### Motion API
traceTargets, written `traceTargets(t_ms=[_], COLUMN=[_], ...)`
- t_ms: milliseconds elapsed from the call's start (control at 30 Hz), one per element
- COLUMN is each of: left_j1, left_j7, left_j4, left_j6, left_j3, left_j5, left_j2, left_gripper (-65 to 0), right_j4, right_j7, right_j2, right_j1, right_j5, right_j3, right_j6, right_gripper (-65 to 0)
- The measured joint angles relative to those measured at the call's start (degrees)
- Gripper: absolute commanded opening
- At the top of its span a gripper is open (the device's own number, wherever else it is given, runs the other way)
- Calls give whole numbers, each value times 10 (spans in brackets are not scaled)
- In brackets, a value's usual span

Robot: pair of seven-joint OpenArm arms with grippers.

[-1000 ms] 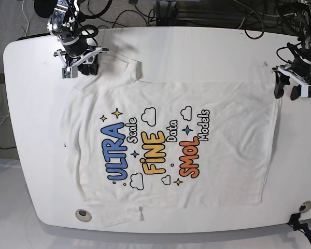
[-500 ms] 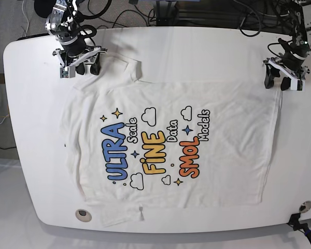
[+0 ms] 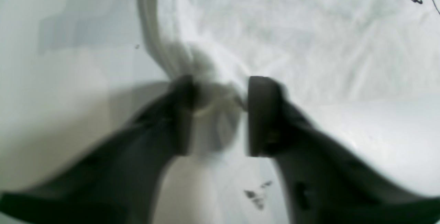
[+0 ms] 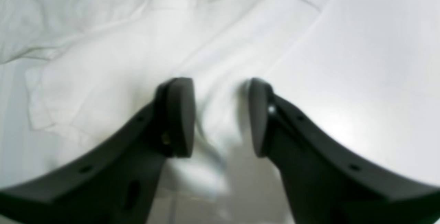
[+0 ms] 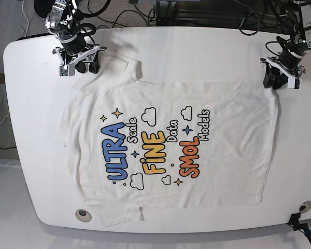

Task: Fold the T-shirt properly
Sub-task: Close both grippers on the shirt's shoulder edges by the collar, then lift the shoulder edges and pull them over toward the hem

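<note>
The white T-shirt (image 5: 171,140) lies spread print-up on the white table (image 5: 197,46). In the base view my left gripper (image 5: 280,78) sits at the shirt's far right hem corner. In the left wrist view its jaws (image 3: 215,114) stand partly apart, astride a gathered lump of the T-shirt's (image 3: 292,28) hem, blurred. My right gripper (image 5: 79,66) is at the far left, over the sleeve by the collar. Seen from the right wrist, it (image 4: 221,114) is open above flat T-shirt (image 4: 120,45) cloth, holding nothing.
Cables and black gear crowd the floor beyond the table's far edge (image 5: 160,15). A small round grey disc (image 5: 82,213) sits near the front left edge. A black fixture (image 5: 300,223) stands at the front right corner.
My left arm moved down and left onto the hem corner, and its jaws narrowed around the cloth. The right gripper's jaws widened and it stayed in place.
</note>
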Motion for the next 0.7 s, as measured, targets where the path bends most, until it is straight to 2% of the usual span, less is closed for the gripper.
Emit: traceTargets(t_ms=[67,133,200,267,300,433,533,700], left_j1=[1,2,0,1,6,33,50,76], left_j7=[-2,0,29,38,24,45,61,77], left_j4=[-6,-12,-12,-10,-13,24,54,102], left_j6=[-19,-34,-53,-59,-53,-37,-37,-33], left_j3=[0,0,-1,-2,-2,-15,-25,-40], left_j5=[-2,-15,-31,-42,-44,-40,-29,-26], left_j2=[2,9,12,16,15,13,15,14], left_gripper=[-641,-650,-650,-650,-650,-650,-650,-650], right_j4=[0,-3,-3,-3,-2,23,39,70], right_j7=[0,-1,-1,-3,1,-27,-36,-46], right_j2=[1,4,5,7,4,-17,-15,-11], right_j1=[0,0,0,0,1,-3,-9,-9], right_j5=[0,0,-2,-5,-4,-10,-13,33], right_j3=[2,3,3,4,5,26,45,73], right_j6=[0,3,5,7,7,8,4,10], right_gripper=[-548,-607,-597,-630,-645,-650,-650,-650])
